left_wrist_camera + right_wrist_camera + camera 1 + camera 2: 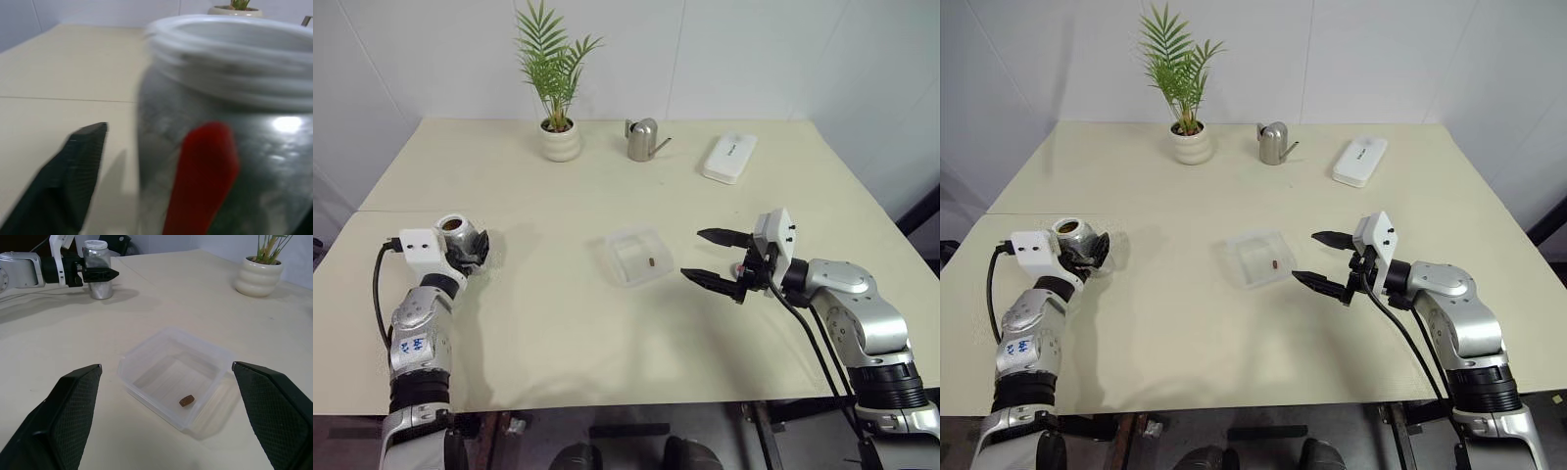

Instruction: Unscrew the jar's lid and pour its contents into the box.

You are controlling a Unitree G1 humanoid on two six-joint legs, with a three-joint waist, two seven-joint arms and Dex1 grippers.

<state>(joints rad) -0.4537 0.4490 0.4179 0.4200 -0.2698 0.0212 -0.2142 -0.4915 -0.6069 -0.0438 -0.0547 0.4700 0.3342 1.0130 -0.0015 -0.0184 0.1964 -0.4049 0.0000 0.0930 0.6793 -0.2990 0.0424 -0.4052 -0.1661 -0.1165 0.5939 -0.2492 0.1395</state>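
The jar (456, 226) stands upright on the table's left side with its mouth uncovered; its grey body and red stripe (205, 171) show in the left wrist view. My left gripper (473, 250) is open around it, and one finger (73, 176) stands a small gap off the jar's wall. The lid is on the table, partly hidden beneath my right gripper. At mid-table lies the clear box (628, 236), with the contents, a small brown pellet (186, 400), on its floor. My right gripper (692, 254) hovers just right of the box, open and empty, pointing at it.
Along the far edge stand a potted plant (558, 137), a metal watering can (643, 139) and a white oblong case (729, 157). Bare tabletop separates the jar from the box.
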